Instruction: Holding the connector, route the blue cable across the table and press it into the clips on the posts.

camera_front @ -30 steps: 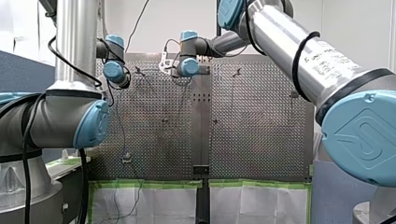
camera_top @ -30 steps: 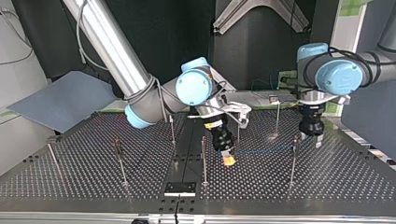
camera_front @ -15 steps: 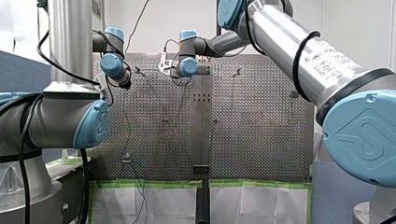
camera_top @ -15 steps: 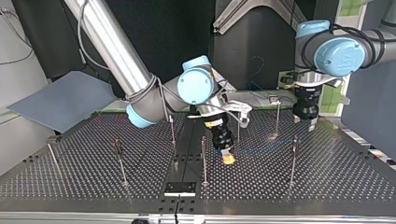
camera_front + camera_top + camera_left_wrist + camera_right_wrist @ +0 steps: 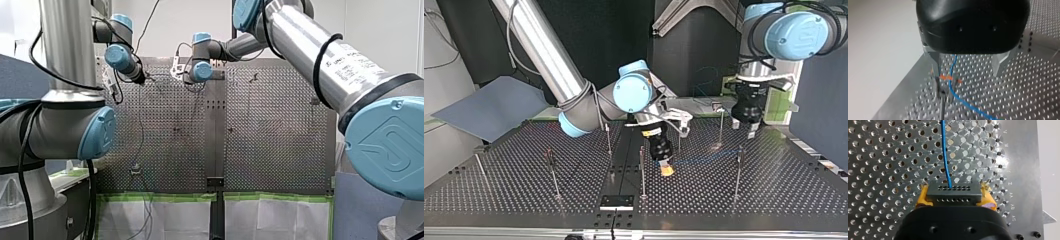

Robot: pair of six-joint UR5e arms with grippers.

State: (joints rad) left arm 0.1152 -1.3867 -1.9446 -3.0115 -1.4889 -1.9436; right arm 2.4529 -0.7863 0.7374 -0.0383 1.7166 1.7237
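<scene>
In the right wrist view my right gripper [image 5: 954, 196] is shut on the dark grey connector [image 5: 954, 192], yellow pads [image 5: 923, 195] on both sides of it. The blue cable [image 5: 946, 157] runs straight ahead from the connector over the perforated plate. In the top view that gripper [image 5: 667, 169] hangs low at mid-table, and the cable [image 5: 704, 159] leads to a post [image 5: 739, 165] at the view's right. My left gripper [image 5: 966, 72] stands open above that post's orange-marked clip [image 5: 944, 79], with the cable [image 5: 951, 86] passing through the clip. It [image 5: 744, 129] is raised above the table.
Several thin posts stand on the perforated table [image 5: 774, 200], among them one [image 5: 642, 170] close beside my right gripper and one [image 5: 553, 175] at the top view's left. A small black block [image 5: 616, 202] sits at the near edge. A grey sheet [image 5: 489, 107] lies off the table's left.
My left arm has risen and drawn back from the post at the top view's right, its gripper staying open. My right gripper has held its place with the connector.
</scene>
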